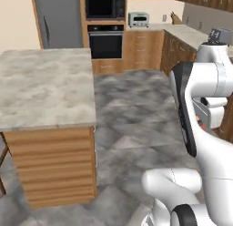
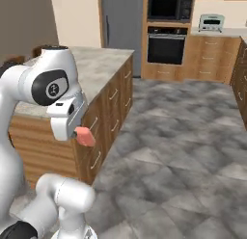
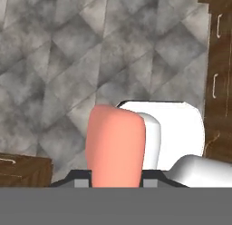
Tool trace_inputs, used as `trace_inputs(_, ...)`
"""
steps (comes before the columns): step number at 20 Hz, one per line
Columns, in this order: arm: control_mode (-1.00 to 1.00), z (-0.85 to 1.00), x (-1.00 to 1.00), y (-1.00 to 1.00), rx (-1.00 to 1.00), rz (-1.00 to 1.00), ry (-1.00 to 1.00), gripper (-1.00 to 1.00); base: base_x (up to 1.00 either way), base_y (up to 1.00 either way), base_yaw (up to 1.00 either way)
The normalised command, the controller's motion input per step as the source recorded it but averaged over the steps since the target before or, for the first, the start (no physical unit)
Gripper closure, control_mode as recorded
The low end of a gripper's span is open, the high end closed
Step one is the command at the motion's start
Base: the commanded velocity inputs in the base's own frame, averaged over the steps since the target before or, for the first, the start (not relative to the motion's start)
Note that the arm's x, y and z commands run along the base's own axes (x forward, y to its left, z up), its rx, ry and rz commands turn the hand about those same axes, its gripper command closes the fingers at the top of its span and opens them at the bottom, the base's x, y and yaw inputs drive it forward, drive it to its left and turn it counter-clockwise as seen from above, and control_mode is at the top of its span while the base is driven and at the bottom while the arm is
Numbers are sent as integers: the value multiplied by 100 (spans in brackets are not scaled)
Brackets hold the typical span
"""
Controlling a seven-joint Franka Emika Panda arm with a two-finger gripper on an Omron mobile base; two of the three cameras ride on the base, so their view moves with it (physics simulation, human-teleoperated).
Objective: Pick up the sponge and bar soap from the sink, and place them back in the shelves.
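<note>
The salmon-pink bar soap sticks out from my gripper, which is shut on it and held low in front of the arm, over the floor beside the island. In the hand view the bar soap rises upright between the two dark fingertips of the gripper, with grey floor tiles behind it. In the left base view the hand hangs under the bent arm at the right. The sponge, the sink and the shelves are out of view.
A marble-topped island with wooden drawer fronts stands close on the left. Open grey tiled floor runs to the far wall with a built-in oven, microwave, toaster and fridge. A counter lines the right.
</note>
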Motion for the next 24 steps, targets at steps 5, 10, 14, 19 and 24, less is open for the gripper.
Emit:
trace_inputs(5, 100, 0, 0, 0, 0, 0, 0, 100, 43, 2, -71)
trace_inputs(10, 100, 0, 0, 0, 0, 0, 0, 100, 70, 29, -55)
trace_inputs(14, 100, 0, 0, 0, 0, 0, 0, 100, 69, 39, -48)
trace_inputs(19, 100, 0, 0, 0, 0, 0, 0, 100, 45, 35, -57)
trace_inputs(24, 100, 0, 0, 0, 0, 0, 0, 100, 18, 16, -77)
